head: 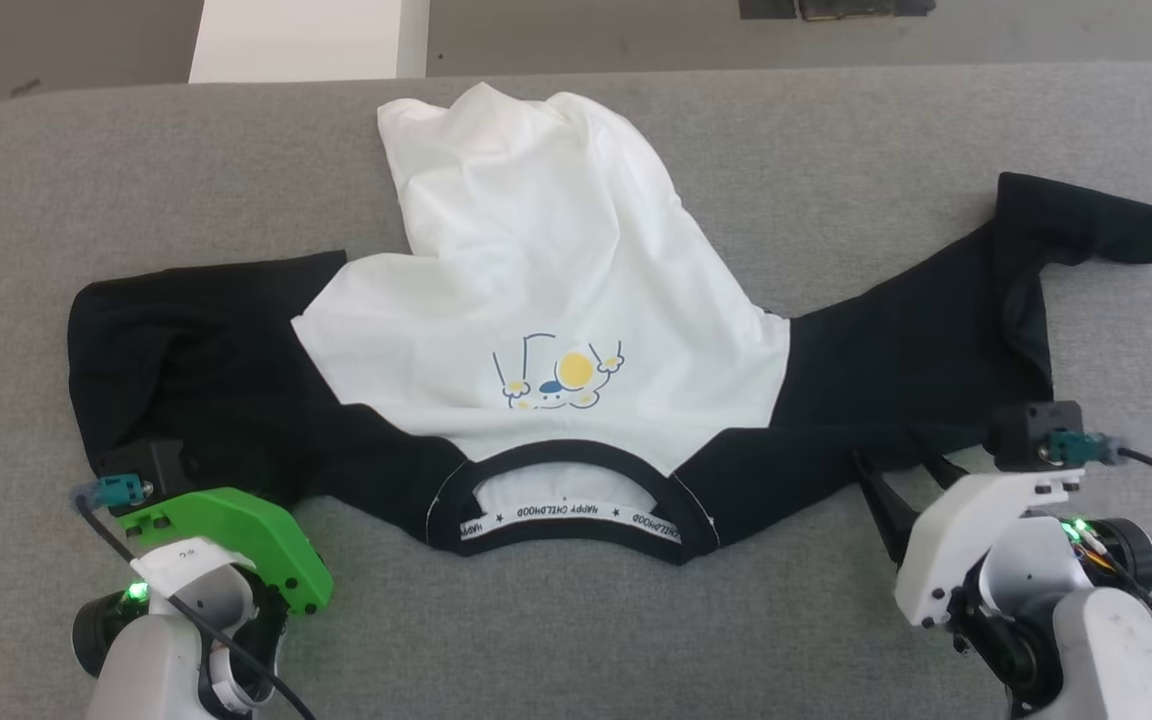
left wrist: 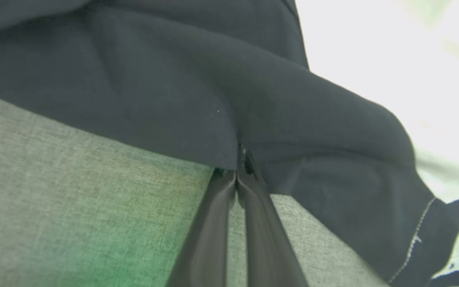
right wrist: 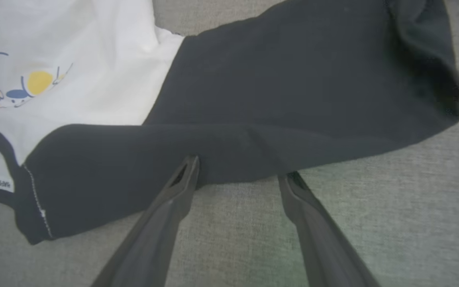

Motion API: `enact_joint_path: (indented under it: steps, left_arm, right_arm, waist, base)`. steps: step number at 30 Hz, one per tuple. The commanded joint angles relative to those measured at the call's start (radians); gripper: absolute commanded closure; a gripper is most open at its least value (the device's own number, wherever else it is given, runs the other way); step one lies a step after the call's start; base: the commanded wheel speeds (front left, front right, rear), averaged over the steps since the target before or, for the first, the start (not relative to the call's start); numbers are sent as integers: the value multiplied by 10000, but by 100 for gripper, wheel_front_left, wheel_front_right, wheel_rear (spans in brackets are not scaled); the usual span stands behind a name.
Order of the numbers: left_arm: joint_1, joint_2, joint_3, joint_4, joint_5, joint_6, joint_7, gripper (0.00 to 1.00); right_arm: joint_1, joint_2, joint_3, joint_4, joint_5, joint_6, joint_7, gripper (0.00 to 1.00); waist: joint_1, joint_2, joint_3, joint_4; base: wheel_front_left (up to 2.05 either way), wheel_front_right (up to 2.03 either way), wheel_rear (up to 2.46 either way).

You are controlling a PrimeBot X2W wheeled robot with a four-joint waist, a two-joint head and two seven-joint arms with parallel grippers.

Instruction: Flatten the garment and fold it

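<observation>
Garment (head: pixel 556 300) spans sleeve-to-sleeve across the frame.
Left gripper (left wrist: pixel 238 161) pinches left sleeve (head: pixel 186 340) edge; right gripper (right wrist: pixel 240 169) spread at right sleeve (head: pixel 916 350) edge.

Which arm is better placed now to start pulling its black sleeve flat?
Left. The left fingers are shut on the garment's black sleeve edge; the right fingers stand open at the other sleeve's edge, gripping nothing.

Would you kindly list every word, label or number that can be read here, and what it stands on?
"HAPPY CHILDHOOD", repeated between small stars: on the white neck tape inside the black neckband of the garment, upside down in the head view.
"HAPPY CHILDH": the same tape in the right wrist view, cut off by the picture's edge.
Left wrist view: lettering on the tape, too blurred to read.
</observation>
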Motion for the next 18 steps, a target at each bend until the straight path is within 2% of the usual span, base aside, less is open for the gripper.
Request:
enact_joint_path:
  steps: [1,6,7,8,9,11,12,17,18]
  left_arm:
    - [-29,-88,-43,159,-77,0,6,100]
    - [-185,-122,-176,261,-98,-86,-46,100]
    - [-197,-125,-188,278,-102,-90,-55,100]
    - [-206,-123,-203,301,-102,-90,-59,100]
    - [-208,-123,-213,322,-106,-90,-60,100]
    - [-191,-113,-219,373,-122,-96,-77,100]
    - [-173,-105,-216,398,-134,-96,-86,100]
    - [-18,-35,-146,408,-188,-48,-105,100]
    - [-2,-8,-130,414,-207,-51,-96,100]
  right_arm:
    - [-284,7,44,165,-54,-15,111,0]
    - [-711,7,2,508,-15,-15,61,0]
    - [-724,7,-32,534,36,-15,32,4]
    - [-710,7,-83,549,73,-15,-7,13]
    - [-680,7,-144,551,104,-15,-46,14]
    - [-560,7,-293,515,182,-15,-168,1]
    - [-482,7,-373,468,214,-15,-246,0]
    - [-319,7,-617,385,327,-15,-507,0]
    - [-336,7,-651,403,328,-15,-558,4]
  waist:
    - [0,81,110,89]
    - [0,81,256,215]
    - [0,81,265,226]
    - [0,81,270,235]
    - [0,81,264,238]
    - [0,81,228,237]
    - [0,81,202,223]
    - [0,81,71,55]
    - [0,81,57,24]
  base:
    - [0,0,0]
    - [0,0,0]
    - [0,0,0]
    - [0,0,0]
    - [0,0,0]
    - [0,0,0]
    - [0,0,0]
    - [0,0,0]
    - [0,0,0]
